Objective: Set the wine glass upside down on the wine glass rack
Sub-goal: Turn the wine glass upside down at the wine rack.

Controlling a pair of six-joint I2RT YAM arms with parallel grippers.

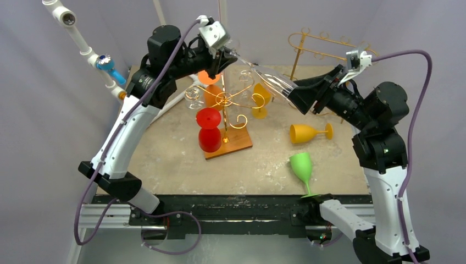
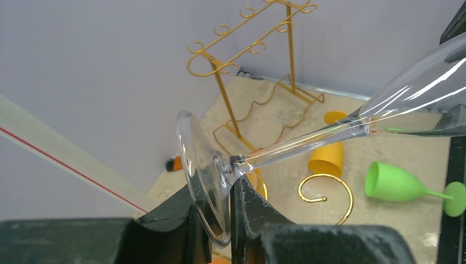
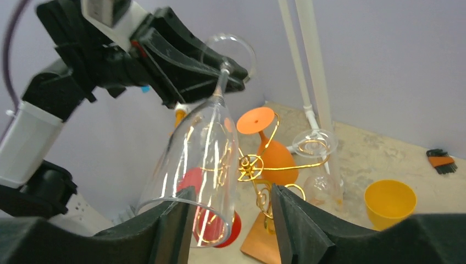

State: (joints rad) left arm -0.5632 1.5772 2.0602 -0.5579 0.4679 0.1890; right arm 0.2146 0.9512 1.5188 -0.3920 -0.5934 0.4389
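Note:
A clear wine glass (image 1: 270, 78) hangs slanted in the air between both arms, above the table's back. My left gripper (image 1: 229, 53) is shut on its round foot (image 2: 199, 165), one black finger on each face of the disc, the stem (image 2: 299, 144) running off to the right. The bowl (image 3: 204, 144) points into my right gripper (image 3: 231, 206), whose jaws stand open: the rim leans on the left finger and a wide gap shows toward the right one. The gold spiral wine glass rack (image 1: 225, 102) on a wooden base stands below the glass.
Orange (image 1: 211, 91) and red glasses hang at the rack, plus a clear one (image 3: 316, 144); a yellow one stands beside the rack. A yellow glass (image 1: 309, 132) and a green glass (image 1: 302, 168) lie on the table's right. A second gold rack (image 1: 319, 47) stands back right; white pipe (image 1: 82, 47) back left.

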